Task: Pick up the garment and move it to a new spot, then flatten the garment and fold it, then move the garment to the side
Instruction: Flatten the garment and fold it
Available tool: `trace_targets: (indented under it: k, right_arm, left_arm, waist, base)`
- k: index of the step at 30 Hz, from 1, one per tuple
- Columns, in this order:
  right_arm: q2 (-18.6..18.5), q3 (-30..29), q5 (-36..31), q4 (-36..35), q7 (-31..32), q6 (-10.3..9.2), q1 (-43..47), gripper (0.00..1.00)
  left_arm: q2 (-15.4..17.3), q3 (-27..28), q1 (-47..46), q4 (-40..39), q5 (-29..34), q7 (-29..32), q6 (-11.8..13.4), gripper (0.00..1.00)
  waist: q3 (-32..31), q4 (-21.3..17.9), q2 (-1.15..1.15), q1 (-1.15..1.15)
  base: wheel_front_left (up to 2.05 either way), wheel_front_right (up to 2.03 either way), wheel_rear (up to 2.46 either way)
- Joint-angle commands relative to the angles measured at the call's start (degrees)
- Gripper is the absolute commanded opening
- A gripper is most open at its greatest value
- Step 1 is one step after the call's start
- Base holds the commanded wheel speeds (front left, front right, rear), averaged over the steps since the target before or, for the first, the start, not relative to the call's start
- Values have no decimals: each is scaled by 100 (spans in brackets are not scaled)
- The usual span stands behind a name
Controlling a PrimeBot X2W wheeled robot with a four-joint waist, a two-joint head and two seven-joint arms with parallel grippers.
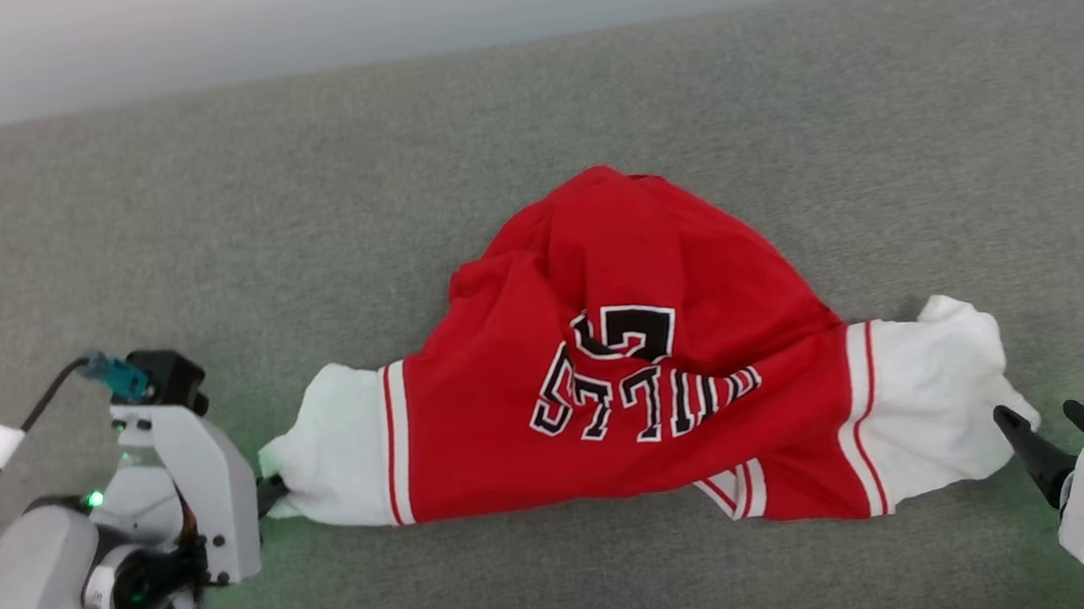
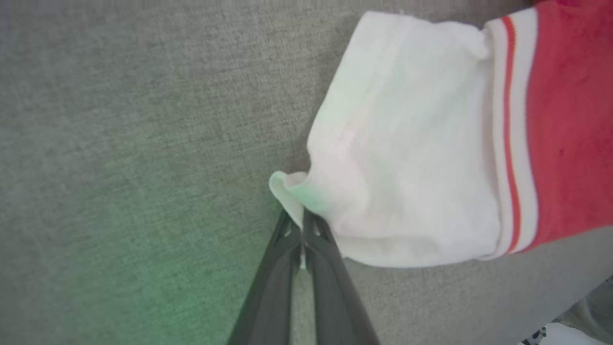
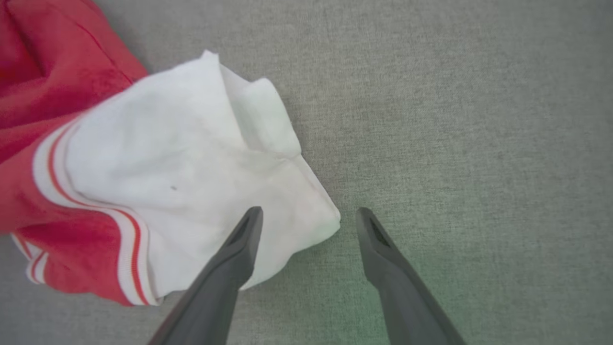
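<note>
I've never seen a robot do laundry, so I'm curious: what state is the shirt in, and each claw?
garment: crumpled on the grey surface, lettering up, neither flat nor folded.
left gripper: shut on the garment, pinching the edge of a white sleeve.
right gripper: open, fingers straddling the corner of the other sleeve.

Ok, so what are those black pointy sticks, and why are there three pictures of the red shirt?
The sticks are a robot's fingers. It has two arms, each ending in a gripper. One picture comes from a camera on its head; the other two from its wrists. A red jersey tee with white sleeves lies crumpled on a grey fabric surface. The left gripper is pinched shut on one sleeve's edge. The right gripper is open at the other sleeve's corner, holding nothing.
</note>
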Motion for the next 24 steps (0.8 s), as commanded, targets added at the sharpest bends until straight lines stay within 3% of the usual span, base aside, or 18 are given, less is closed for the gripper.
trace_targets:
  k: [1, 11, 12, 13, 14, 24]
  right_arm:
    - [-27, 11, 1, 67, 77, -5, -90, 100]
    - [-41, 41, -84, 963, 648, -5, -433, 100]
    - [-55, 73, -106, 1035, 707, -5, -435, 72]
    - [-30, 85, -93, 1096, 763, -5, -451, 25]
    - [-28, 95, -81, 1140, 830, -5, -469, 0]
    - [-42, 58, 212, 931, 1567, 1, -785, 0]
  left_arm:
    - [-77, -55, -49, 27, 47, -38, -28, 0]
    - [-194, -162, -345, 171, 66, -138, -114, 0]
    - [-201, -168, -363, 194, 57, -141, -126, 0]
    - [-204, -169, -378, 220, 41, -153, -135, 0]
    - [-205, -172, -394, 243, 26, -164, -142, 0]
    - [-144, -164, -656, 352, -123, -93, -190, 0]
  waist:
    - [122, 114, 0, 0]
    - [372, 349, 0, 0]
    - [383, 363, 0, 0]
    - [391, 371, 0, 0]
    - [395, 378, 0, 0]
    - [272, 354, 0, 0]
  base:
    - [0, 0, 0]
    - [0, 0, 0]
    - [0, 0, 0]
    - [0, 0, 0]
    - [0, 0, 0]
    - [0, 0, 0]
